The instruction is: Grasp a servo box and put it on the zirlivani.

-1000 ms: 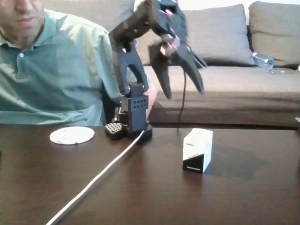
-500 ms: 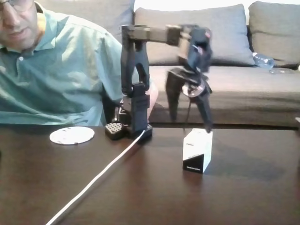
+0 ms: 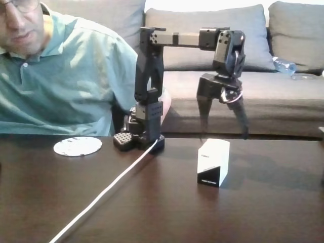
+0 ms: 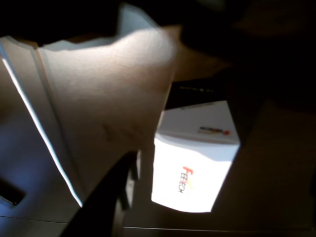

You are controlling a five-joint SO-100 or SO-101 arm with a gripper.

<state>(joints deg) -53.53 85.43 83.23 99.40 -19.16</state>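
Dark, smooth, shiny brown worktop (image 3: pixel 152 212), with a black robot arm (image 3: pixel 152 76) bolted near its back edge. Gripper (image 3: pixel 224 132) pointing down, fingers spread wide apart like an upside-down V, hanging just above the servo box (image 3: pixel 213 162) and not touching it. One thin black finger (image 3: pixel 204 119) to the left of the box top in the fixed view, the other to the right.

Servo box standing upright on the worktop, right of the arm's base. Small cardboard block, white on top, black slanted part below with tiny white letters. In the wrist view, same box (image 4: pixel 195 163) seen from above: flat white top, sharp corners, red and dark letters on it, and a big dark blurry finger (image 4: pixel 106 113) close on the left.

Zirlivani (image 3: pixel 77 146) lying flat on the worktop, left of the arm's base and well apart from the box. Thin round white disc with faint grey specks.

White cable (image 3: pixel 106 190) running from the arm's base toward the front edge. Person in a soft green polo shirt (image 3: pixel 66 81) sitting behind the worktop. Grey cloth sofa (image 3: pixel 263 61) with puffy cushions further back.
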